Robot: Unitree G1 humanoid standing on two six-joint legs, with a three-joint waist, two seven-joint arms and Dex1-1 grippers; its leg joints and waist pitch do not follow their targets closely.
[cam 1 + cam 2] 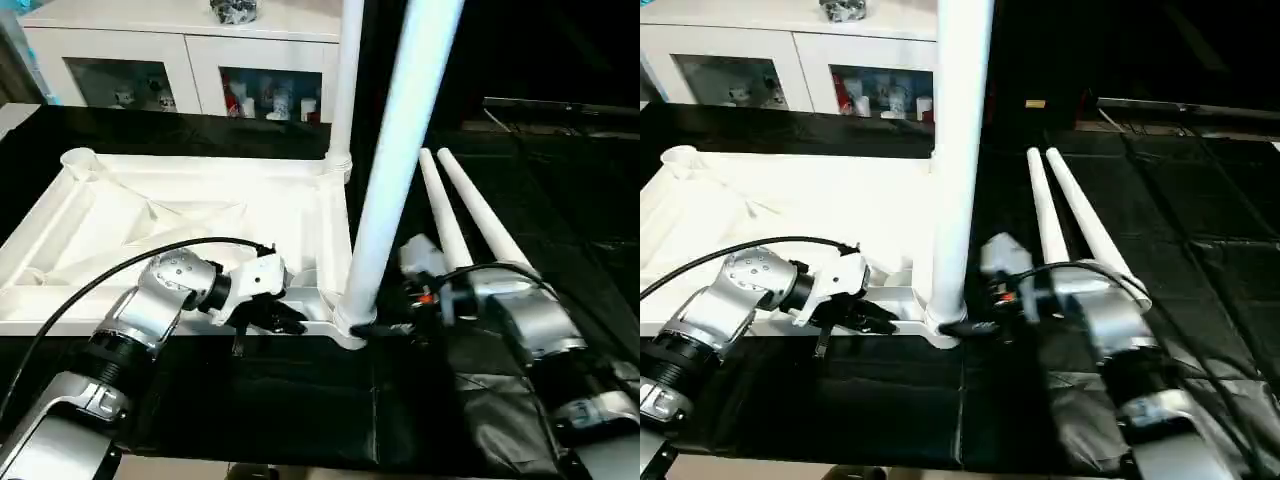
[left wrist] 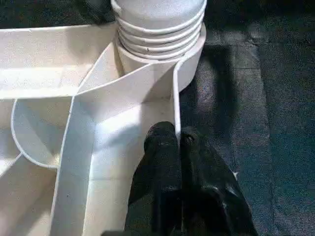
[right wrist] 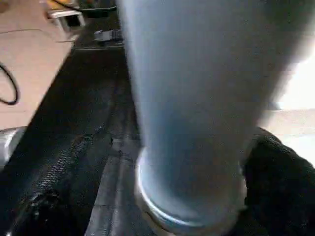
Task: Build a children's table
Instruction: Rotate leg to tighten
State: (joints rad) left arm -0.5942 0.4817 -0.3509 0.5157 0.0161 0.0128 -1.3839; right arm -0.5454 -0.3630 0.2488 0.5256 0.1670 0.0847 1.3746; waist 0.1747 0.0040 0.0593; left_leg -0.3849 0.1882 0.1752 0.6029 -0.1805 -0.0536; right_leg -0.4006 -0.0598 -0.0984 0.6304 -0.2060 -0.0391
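Observation:
The children's table top (image 1: 150, 215) lies upside down on the black mat, ribbed side up. One white leg (image 1: 343, 80) stands in its far right corner socket. A second leg (image 1: 395, 170) stands upright in the near right socket (image 2: 162, 29). My left gripper (image 2: 178, 135) is shut on the thin near rim of the top, just beside that socket. My right gripper (image 1: 375, 328) sits at the base of the near leg, jaws wide on either side of it, with one finger (image 3: 280, 187) close beside the leg. Two more legs (image 1: 470, 210) lie on the mat to the right.
A white cabinet (image 1: 180, 60) with glass-fronted shelves stands behind the work. The black mat (image 1: 300, 400) covers the surface in front and to the right. A black cable (image 1: 120, 265) runs over my left forearm.

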